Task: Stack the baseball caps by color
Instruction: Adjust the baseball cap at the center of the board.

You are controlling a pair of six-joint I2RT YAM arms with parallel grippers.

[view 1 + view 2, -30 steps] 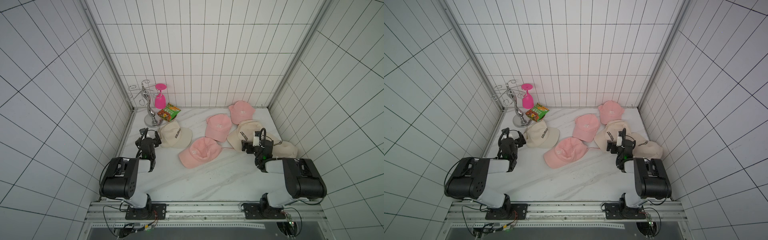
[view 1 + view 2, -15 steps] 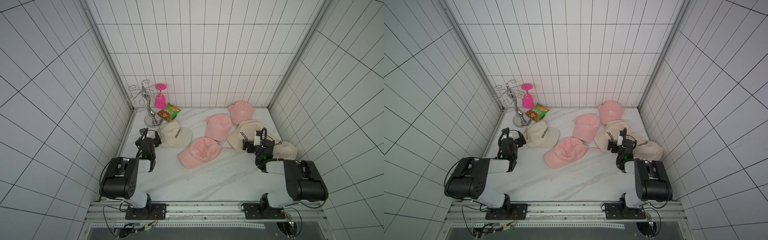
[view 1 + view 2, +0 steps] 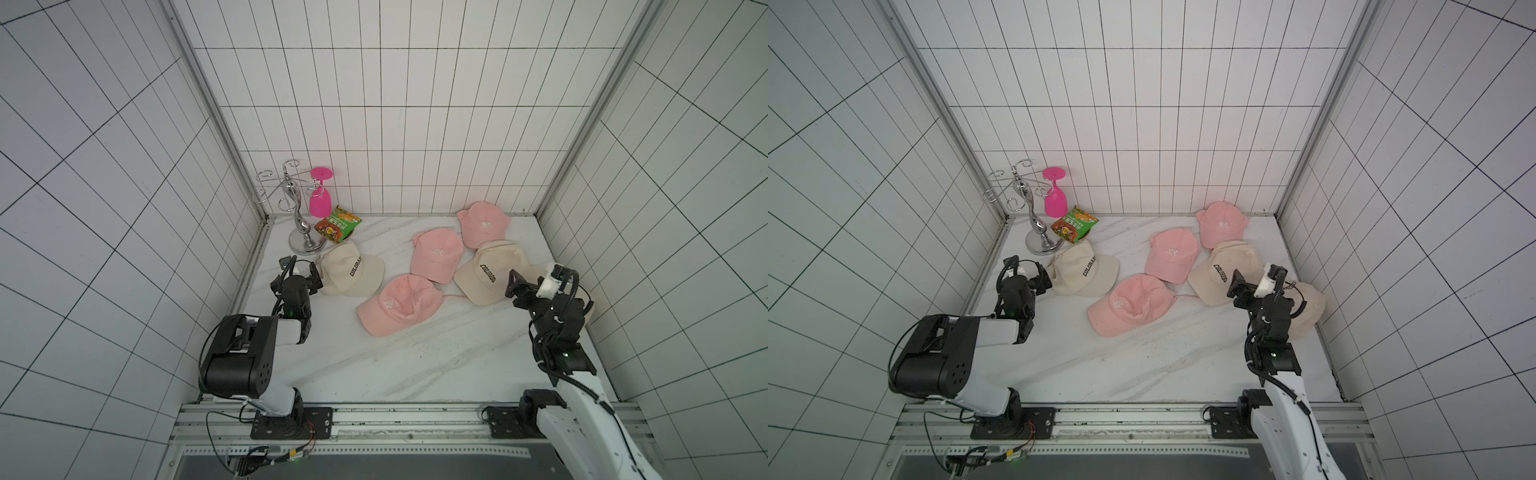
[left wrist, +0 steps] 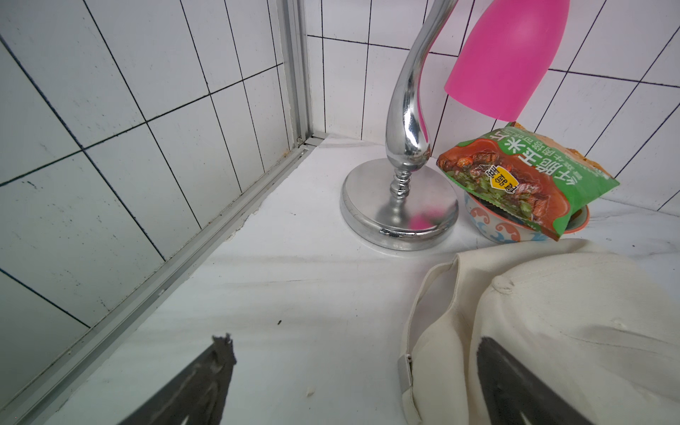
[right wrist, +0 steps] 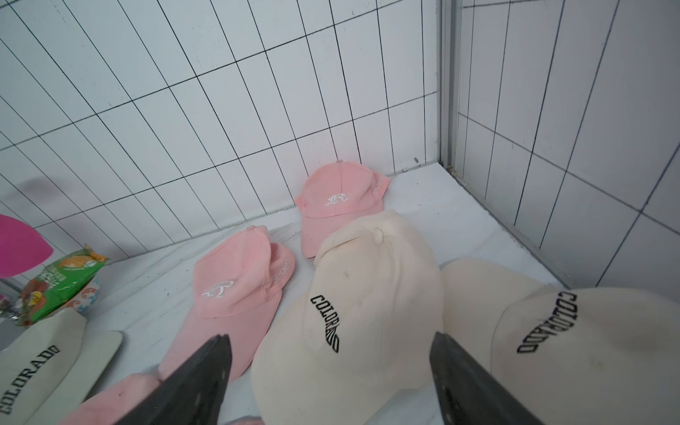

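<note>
Six baseball caps lie on the marble table. One cream cap sits at the left, its back strap between my left gripper's open fingers, which hover above the table. Pink caps lie at the front, middle and back. A second cream cap lies at the right, partly over a third. My right gripper hovers open above the second cream cap's brim, holding nothing.
A chrome goblet rack stands in the back left corner with a hot-pink goblet hanging upside down from it. Beside it a green snack bag lies on a small patterned bowl. Tiled walls close three sides.
My right arm has risen from its folded pose, and its gripper now hangs higher over the two cream caps at the right. The left arm and all caps are unmoved.
</note>
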